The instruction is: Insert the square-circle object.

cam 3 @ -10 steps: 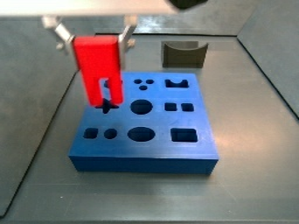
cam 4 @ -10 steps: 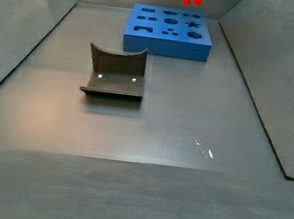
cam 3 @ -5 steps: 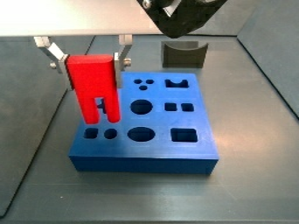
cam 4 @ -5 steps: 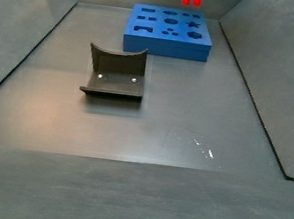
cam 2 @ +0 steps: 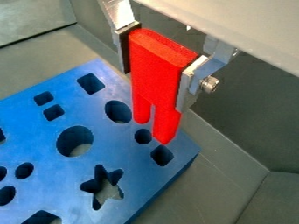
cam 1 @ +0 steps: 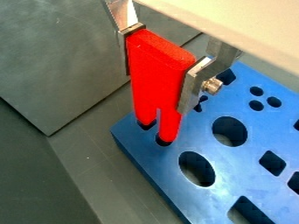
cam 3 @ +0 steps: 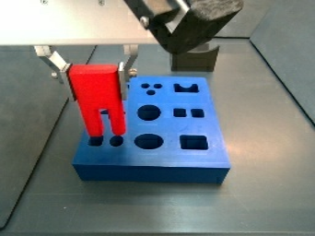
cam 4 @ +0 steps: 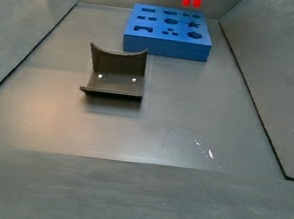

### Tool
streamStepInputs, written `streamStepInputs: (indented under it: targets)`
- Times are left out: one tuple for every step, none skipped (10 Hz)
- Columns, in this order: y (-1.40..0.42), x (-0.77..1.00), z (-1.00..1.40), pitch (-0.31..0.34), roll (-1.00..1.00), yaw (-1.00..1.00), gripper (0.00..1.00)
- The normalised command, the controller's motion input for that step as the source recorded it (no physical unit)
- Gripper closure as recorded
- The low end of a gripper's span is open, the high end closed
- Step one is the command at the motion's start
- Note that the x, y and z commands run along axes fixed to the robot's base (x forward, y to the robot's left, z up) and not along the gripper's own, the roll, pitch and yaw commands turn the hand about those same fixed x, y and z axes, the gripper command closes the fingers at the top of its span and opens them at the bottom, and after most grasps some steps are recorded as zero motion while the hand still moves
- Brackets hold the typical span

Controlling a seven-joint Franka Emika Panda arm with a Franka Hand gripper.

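Square-circle object (cam 3: pixel 98 95): we record one bright red plastic piece, a flat rectangular body with two parallel prongs. Pose upright, prongs pointing down. We find its body clamped between the gripper (cam 1: pixel 160 54) fingers, prong tips at two holes near a corner of the blue board (cam 3: pixel 204 159); depth of entry indeterminate.

Gripper (cam 3: pixel 88 57) over blue board (cam 3: pixel 185 157); fixture (cam 4: pixel 114 73) well apart.

Work cell interior. Floor (cam 4: pixel 148 122): flat, dull grey sheet with a small bright glint of reflected light (towards the near edge). Grey walls (cam 4: pixel 268 76) rise on either side of it; the gripper (cam 3: pixel 88 63) hangs over the far end.
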Motion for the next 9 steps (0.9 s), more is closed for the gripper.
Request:
streamStepInputs:
  targets:
    - [0.03, 0.0, -0.25, -0.014, -0.11, 0.0, 1.0]
    - [0.05, 0.0, -0.33, -0.034, -0.14, -0.02, 1.0]
    - [0.0, 0.07, -0.39, -0.019, -0.13, -0.06, 1.0]
    - [0.0, 0.11, -0.35, -0.011, -0.11, -0.09, 1.0]
    - [0.0, 0.13, -0.26, 0.0, -0.1, -0.08, 1.0]
    - [0.0, 0.07, -0.2, 0.0, -0.09, -0.06, 1.0]
    - [0.0, 0.0, -0.08, 0.0, -0.04, 0.0, 1.0]
    - [0.0, 0.0, -0.02, 0.0, -0.01, 0.0, 1.0]
    - [0.09, -0.03, -0.17, 0.0, 0.04, 0.0, 1.0]
